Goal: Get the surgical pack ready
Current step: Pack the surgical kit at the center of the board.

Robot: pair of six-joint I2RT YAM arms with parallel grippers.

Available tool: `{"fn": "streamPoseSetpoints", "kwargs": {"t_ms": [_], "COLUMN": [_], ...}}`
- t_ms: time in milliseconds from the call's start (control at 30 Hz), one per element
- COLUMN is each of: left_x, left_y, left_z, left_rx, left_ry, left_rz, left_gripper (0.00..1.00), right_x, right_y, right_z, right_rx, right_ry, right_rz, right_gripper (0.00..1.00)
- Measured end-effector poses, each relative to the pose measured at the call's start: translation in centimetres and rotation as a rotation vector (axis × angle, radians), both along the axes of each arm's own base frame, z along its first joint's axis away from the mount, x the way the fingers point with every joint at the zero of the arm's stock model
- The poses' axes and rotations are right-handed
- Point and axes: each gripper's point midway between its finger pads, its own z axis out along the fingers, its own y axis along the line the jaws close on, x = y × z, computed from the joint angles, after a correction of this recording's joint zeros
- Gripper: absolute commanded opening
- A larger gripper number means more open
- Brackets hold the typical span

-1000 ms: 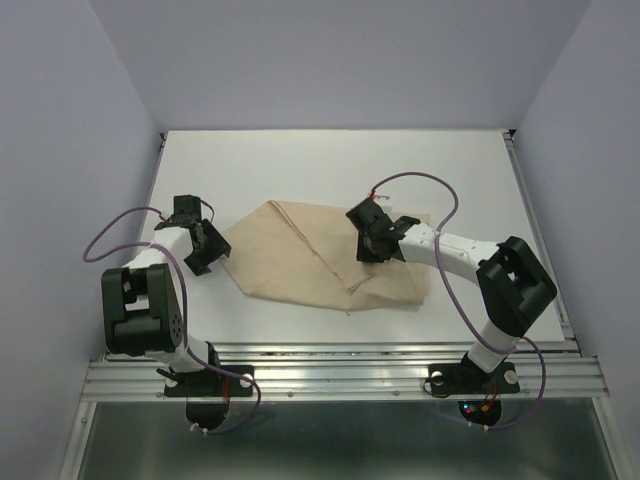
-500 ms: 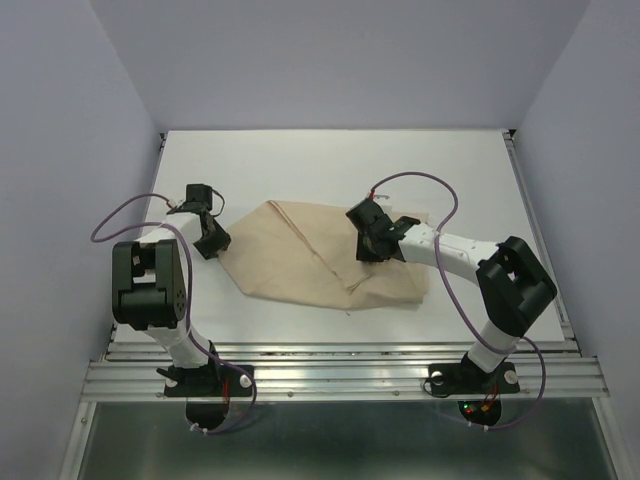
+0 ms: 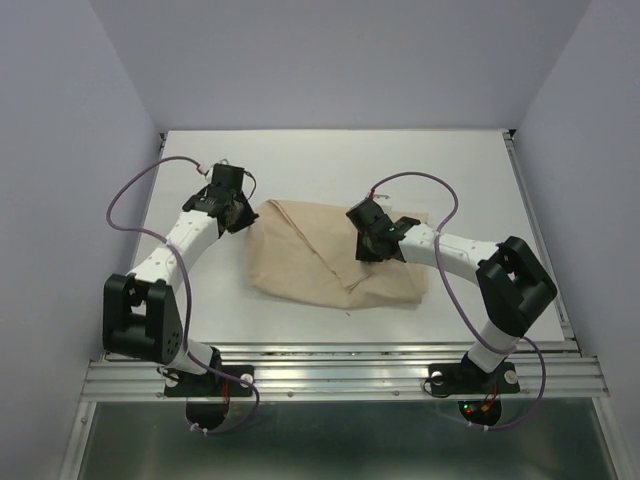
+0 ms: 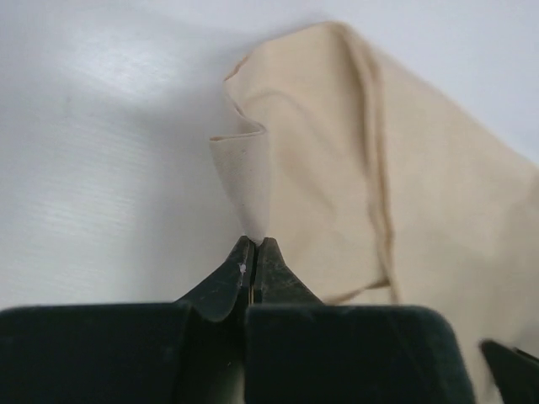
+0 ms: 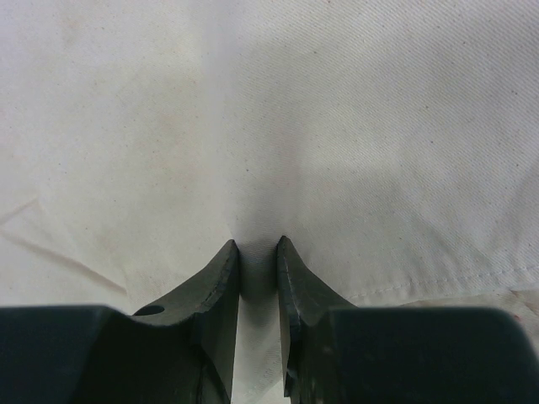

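The surgical pack shows as a folded beige cloth (image 3: 310, 262) lying mid-table. My left gripper (image 3: 233, 207) is at the cloth's far-left corner. In the left wrist view its jaws (image 4: 255, 245) are shut on a raised tip of the cloth (image 4: 337, 151), which stands up in a small curl. My right gripper (image 3: 373, 243) presses down on the right half of the cloth. In the right wrist view it (image 5: 258, 250) is shut on a pinched ridge of the cloth (image 5: 354, 109). What lies under the folds is hidden.
White tabletop (image 3: 330, 165) surrounds the cloth, with pale walls on three sides. A metal rail (image 3: 340, 362) runs along the near edge by the arm bases. Purple cables loop off both arms.
My left arm swung from left of the cloth up to its far-left corner and shut on it. The cloth's left point has been drawn inward. The right gripper has not moved.
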Motion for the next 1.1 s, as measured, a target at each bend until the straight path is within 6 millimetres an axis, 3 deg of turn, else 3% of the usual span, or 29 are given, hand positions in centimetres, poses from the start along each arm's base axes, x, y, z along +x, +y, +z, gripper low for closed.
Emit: {"fn": "streamPoseSetpoints", "kwargs": {"t_ms": [133, 200, 300, 467, 600, 633, 667, 733, 767, 867, 933, 1100], "left_x": [0.9, 0.7, -0.1, -2.6, -4.3, -4.5, -4.7, -5.2, -5.3, -5.4, -5.4, -4.9], "left_y": [-5.1, -6.9, -10.2, -16.5, -21.0, -21.8, -22.3, -23.5, -23.9, -24.4, -24.4, -24.7], "left_z": [8.3, 10.5, 12.1, 13.0, 15.5, 16.1, 16.5, 17.6, 18.2, 19.1, 19.3, 20.1], "left_rx": [-0.115, -0.166, -0.246, -0.374, -0.506, -0.535, -0.558, -0.608, -0.631, -0.662, -0.667, -0.676], "left_ry": [-0.226, -0.277, -0.309, -0.294, -0.344, -0.357, -0.366, -0.388, -0.402, -0.42, -0.427, -0.437], "left_rz": [-0.153, -0.21, -0.308, -0.491, -0.622, -0.641, -0.656, -0.686, -0.699, -0.711, -0.709, -0.707], "left_gripper": [0.0, 0.0, 0.0, 0.0, 0.0, 0.0, 0.0, 0.0, 0.0, 0.0, 0.0, 0.0], "right_x": [0.1, 0.1, 0.1, 0.1, 0.1, 0.1, 0.1, 0.1, 0.1, 0.0, 0.2, 1.2], "right_y": [0.2, 0.3, 0.4, 0.5, 0.5, 0.5, 0.5, 0.5, 0.5, 0.3, 0.2, -0.8], "right_z": [0.1, 0.1, 0.1, 0.1, 0.1, 0.1, 0.1, 0.1, 0.1, 0.9, 2.6, 9.6], "right_rx": [0.008, 0.014, 0.019, 0.022, 0.023, 0.023, 0.023, 0.022, 0.022, 0.027, 0.039, 0.101], "right_ry": [-0.004, -0.004, -0.002, -0.001, -0.001, -0.001, 0.0, 0.0, 0.0, -0.011, -0.041, -0.206], "right_rz": [0.002, 0.005, 0.008, 0.011, 0.011, 0.011, 0.011, 0.01, 0.01, 0.005, 0.001, -0.045], "right_gripper": [0.01, 0.01, 0.01, 0.01, 0.02, 0.05, 0.19, 0.3, 0.42, 0.57, 0.61, 0.64]}}
